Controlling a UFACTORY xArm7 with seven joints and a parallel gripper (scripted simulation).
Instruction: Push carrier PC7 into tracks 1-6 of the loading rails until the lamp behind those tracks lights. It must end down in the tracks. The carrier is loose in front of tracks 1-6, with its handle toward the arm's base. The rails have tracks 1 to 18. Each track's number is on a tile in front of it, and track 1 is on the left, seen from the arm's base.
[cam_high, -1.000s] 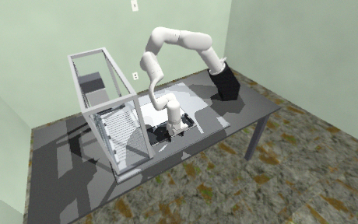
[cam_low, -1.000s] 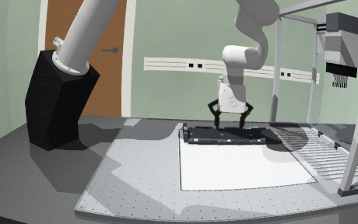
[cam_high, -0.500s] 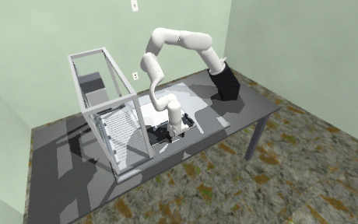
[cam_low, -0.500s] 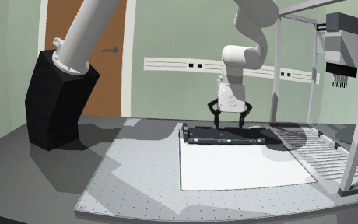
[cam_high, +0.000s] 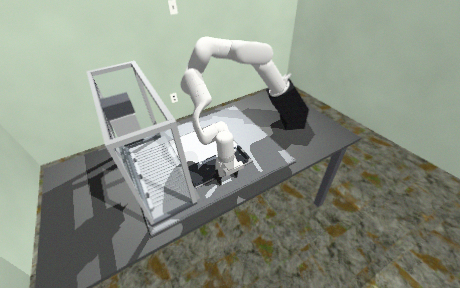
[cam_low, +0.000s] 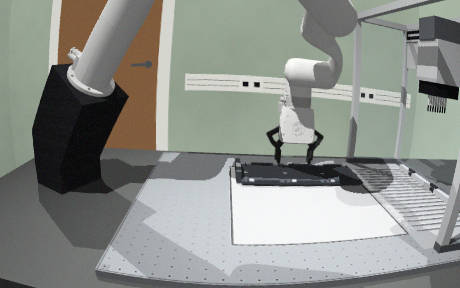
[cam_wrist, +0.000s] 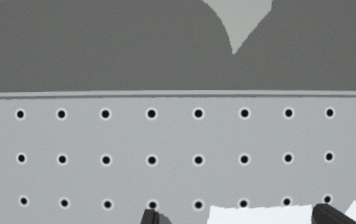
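So the arm is at the approach step, nothing pushed yet as far as I can judge. The end effector (cam_low: 294, 156) hangs past the carrier (cam_low: 290, 175) with its fingers spread all the way and nothing between them; the tips look just beyond the carrier's far edge, though I can't tell if they touch it. The carrier lies flat on the white sheet (cam_low: 310, 215) on the bench (cam_low: 75, 235), left of the rails (cam_low: 410, 195) in the exterior view and not yet in the tracks.

My guess for the next move: get down behind the handle end, the left end in that view, then shove the carrier straight right along the tracks, keeping it square so it drops in.

Count: one arm, one carrier, one rail set inside one frame (cam_high: 176, 131). Tile numbers and the lamp are too small to make out.
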